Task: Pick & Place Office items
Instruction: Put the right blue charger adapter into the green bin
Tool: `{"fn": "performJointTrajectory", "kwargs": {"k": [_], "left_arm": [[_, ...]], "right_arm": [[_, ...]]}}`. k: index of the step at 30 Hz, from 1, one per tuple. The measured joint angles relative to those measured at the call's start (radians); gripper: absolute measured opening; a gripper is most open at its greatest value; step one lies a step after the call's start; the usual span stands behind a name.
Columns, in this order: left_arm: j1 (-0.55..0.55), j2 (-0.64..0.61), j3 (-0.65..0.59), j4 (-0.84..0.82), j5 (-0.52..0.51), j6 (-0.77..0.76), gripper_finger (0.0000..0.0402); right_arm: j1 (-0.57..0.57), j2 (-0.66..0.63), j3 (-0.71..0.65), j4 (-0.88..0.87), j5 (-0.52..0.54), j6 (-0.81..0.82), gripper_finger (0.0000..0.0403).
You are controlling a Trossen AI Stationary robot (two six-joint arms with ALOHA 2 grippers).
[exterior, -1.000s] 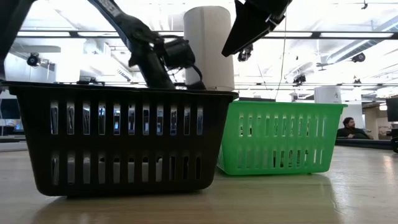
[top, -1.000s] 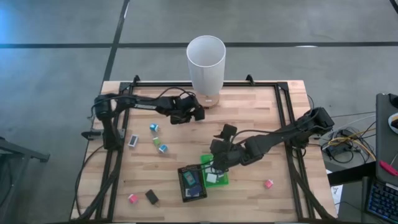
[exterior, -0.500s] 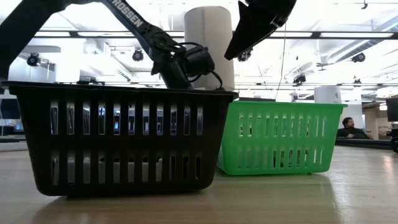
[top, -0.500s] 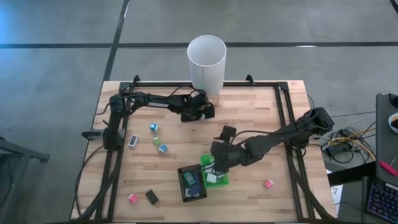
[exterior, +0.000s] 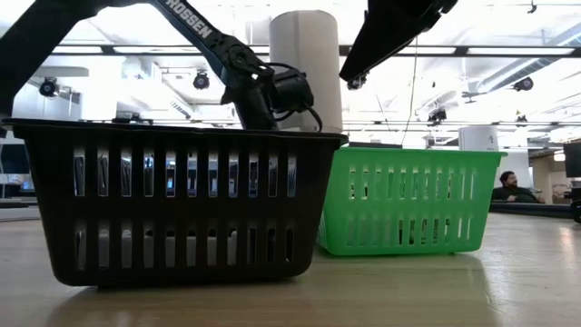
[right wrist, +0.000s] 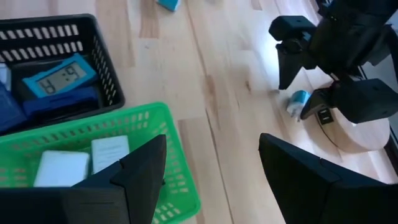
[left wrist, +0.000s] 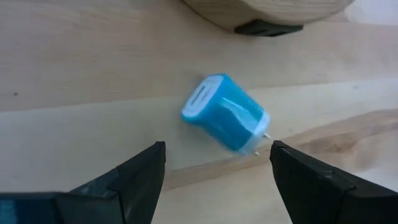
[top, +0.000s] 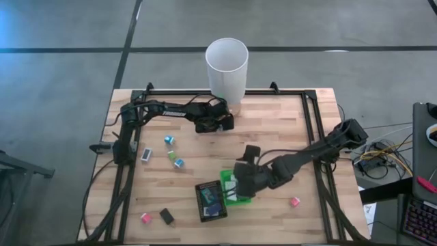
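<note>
Two open fingers of your left gripper flank the blue plug adapter (prongs showing) lying on the table beside the white cylinder. Your right gripper hangs empty, jaws apart, over the green basket.

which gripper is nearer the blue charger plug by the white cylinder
Left. The left gripper is right at the blue charger plug, open. The right gripper is farther off, over the green basket.
</note>
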Motion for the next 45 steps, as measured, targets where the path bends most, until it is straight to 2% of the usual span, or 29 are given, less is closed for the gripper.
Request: {"fn": "performJointTrajectory", "kwargs": {"k": [15,22,36,45], "left_arm": [[0.002,0.000,0.000,0.000,-0.119,-0.033,0.0287],[0.001,0.000,0.000,0.004,-0.119,-0.031,0.0287],[0.001,0.000,-0.002,0.038,-0.120,0.074,0.0287],[-0.004,-0.002,-0.047,0.045,-0.123,0.128,0.0287]], "right_arm": [[0.019,0.000,0.007,0.002,0.000,0.000,0.0249],[0.019,0.000,0.007,0.002,0.000,0.000,0.0249],[0.019,0.000,0.007,0.003,-0.002,-0.001,0.0249],[0.019,0.000,0.007,0.004,-0.002,-0.001,0.0249]]}}
